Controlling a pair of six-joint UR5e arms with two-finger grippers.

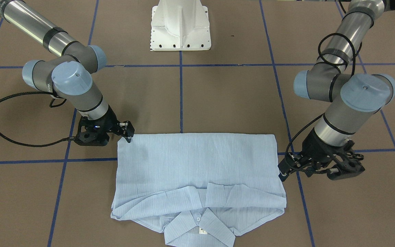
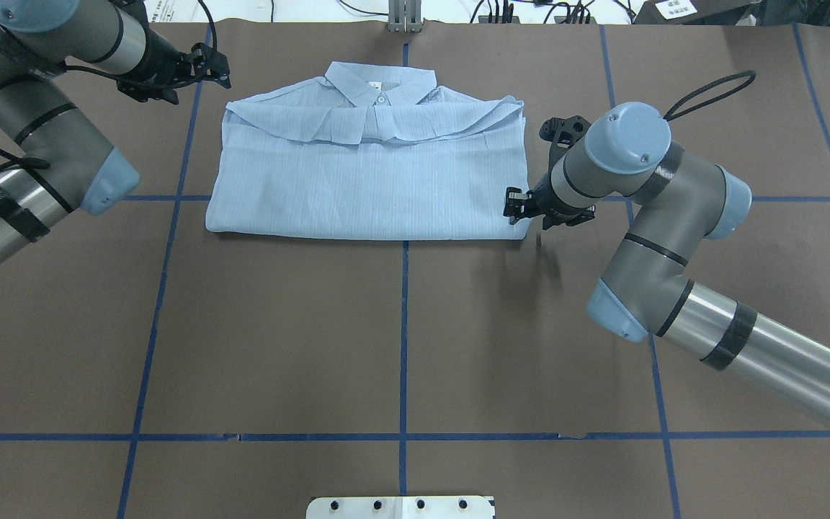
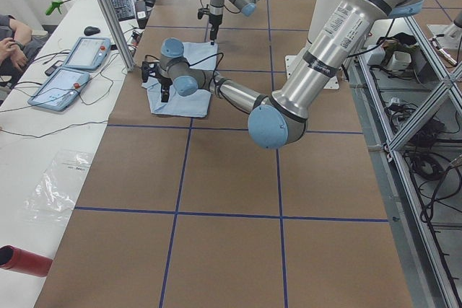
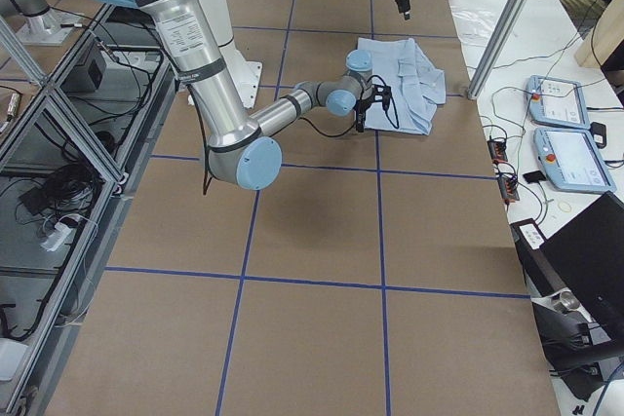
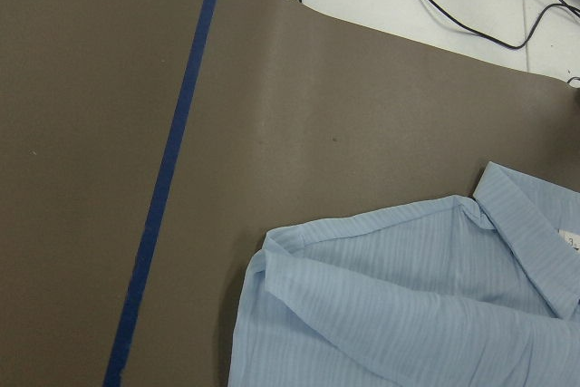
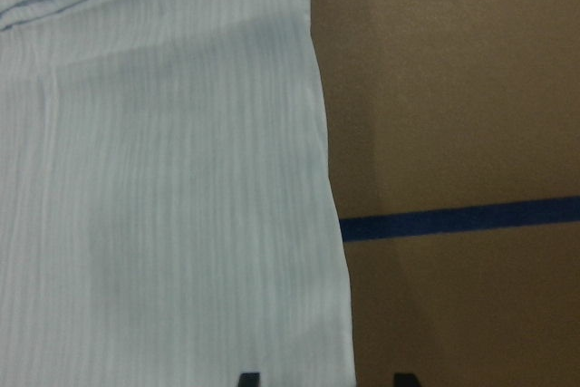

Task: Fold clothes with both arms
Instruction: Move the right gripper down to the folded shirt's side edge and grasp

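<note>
One shirt [image 1: 197, 161] lies folded, right fingers [image 1: 128, 133] spread astride its edge, left fingers [image 1: 284, 168] open off its corner.

A robotics lab (apparent teach pendants [image 3: 87, 53], aluminium framing [image 3: 109, 16], blue tape grid [image 2: 403, 339] on the table [image 2: 278, 324])

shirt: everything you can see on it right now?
The shirt is light blue, thin, finely striped cloth, folded into a flat wide rectangle on the brown table. Its collar, with a white button, points away from the robot; a folded flap lies below it. The right gripper has open jaws astride its near right edge; the left gripper sits off the far left corner, seemingly apart.
</note>
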